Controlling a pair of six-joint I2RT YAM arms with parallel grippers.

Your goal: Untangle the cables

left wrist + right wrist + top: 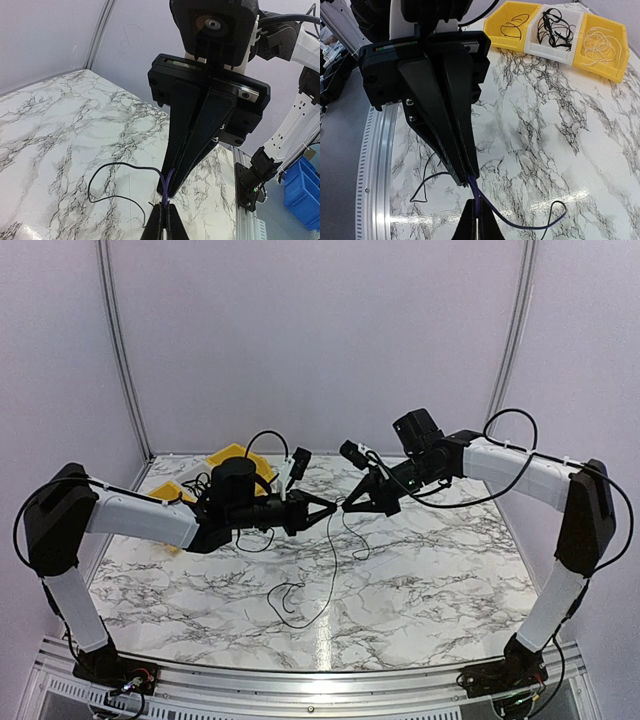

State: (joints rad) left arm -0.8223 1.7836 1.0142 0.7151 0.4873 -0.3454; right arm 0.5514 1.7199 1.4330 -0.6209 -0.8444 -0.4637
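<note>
1. Two grips on one short stretch of the cables (474,192), held up in the air over the marble table (450,570); from there hanging down in loose tails, with one curl lying flat near the middle of the surface
2. Pinched fully closed on that stretch from both sides, by the left gripper (332,508) and by the right gripper (352,505), tip almost against tip
3. Danger of tightening instead of opening: with both holds so near together, could pull a knot harder when moving apart
4. Danger of slipping: very fine wire between narrow tips, so may slide out under a sideways pull and drop back in a heap
5. Danger of knocking tip on tip, being so close
6. Danger of the hanging tails dragging on the marble and snagging; well apart from the bins (555,30) at the far edge, so no trouble expected there
</note>
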